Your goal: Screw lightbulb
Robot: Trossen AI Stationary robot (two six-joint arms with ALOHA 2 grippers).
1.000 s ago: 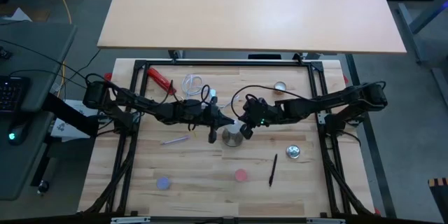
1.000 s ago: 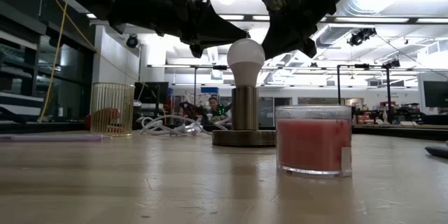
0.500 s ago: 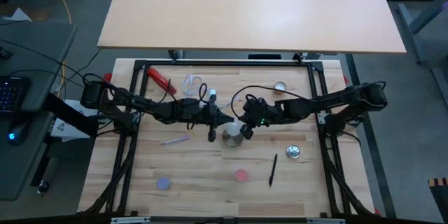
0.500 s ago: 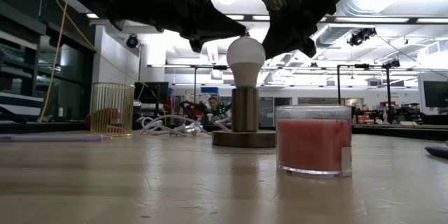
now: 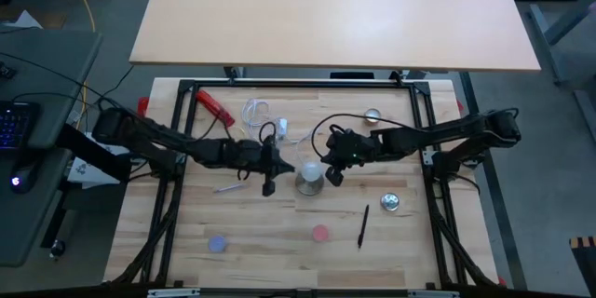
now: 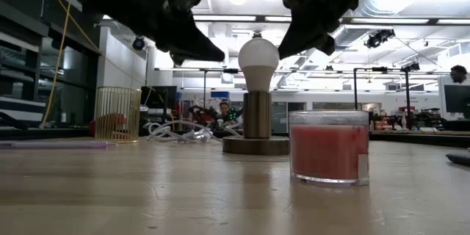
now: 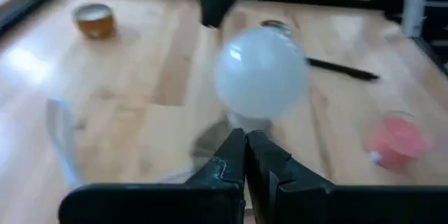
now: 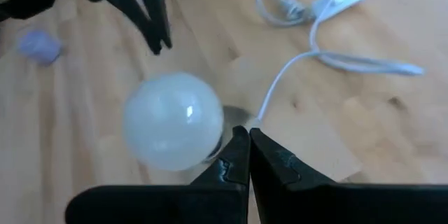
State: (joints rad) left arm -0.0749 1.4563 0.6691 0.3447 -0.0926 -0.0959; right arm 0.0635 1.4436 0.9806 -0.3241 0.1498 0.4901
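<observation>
The white frosted lightbulb (image 5: 310, 171) (image 6: 258, 57) stands upright, its narrow end down in the grey metal socket stand (image 6: 257, 126), at the table's middle. My left gripper (image 5: 285, 169) (image 7: 245, 143) is shut, just left of the bulb and apart from it, level with its globe in the low view (image 6: 219, 56). My right gripper (image 5: 329, 174) (image 8: 243, 140) is shut, close beside the bulb's right side (image 6: 283, 53), slanting down. The right wrist view shows a narrow gap between it and the globe (image 8: 173, 120).
A pink candle in a glass (image 5: 321, 234) (image 6: 328, 147), a black pen (image 5: 363, 225) and a silver disc (image 5: 390, 203) lie nearer the front. A white cable (image 5: 256, 112), a red tool (image 5: 214, 105) and a small yellowish glass (image 5: 372, 115) lie toward the back.
My left gripper has drawn back from the top of the bulb toward the table's left edge, leaving a clear gap, and stays shut. The bulb stands upright in the stand as before.
</observation>
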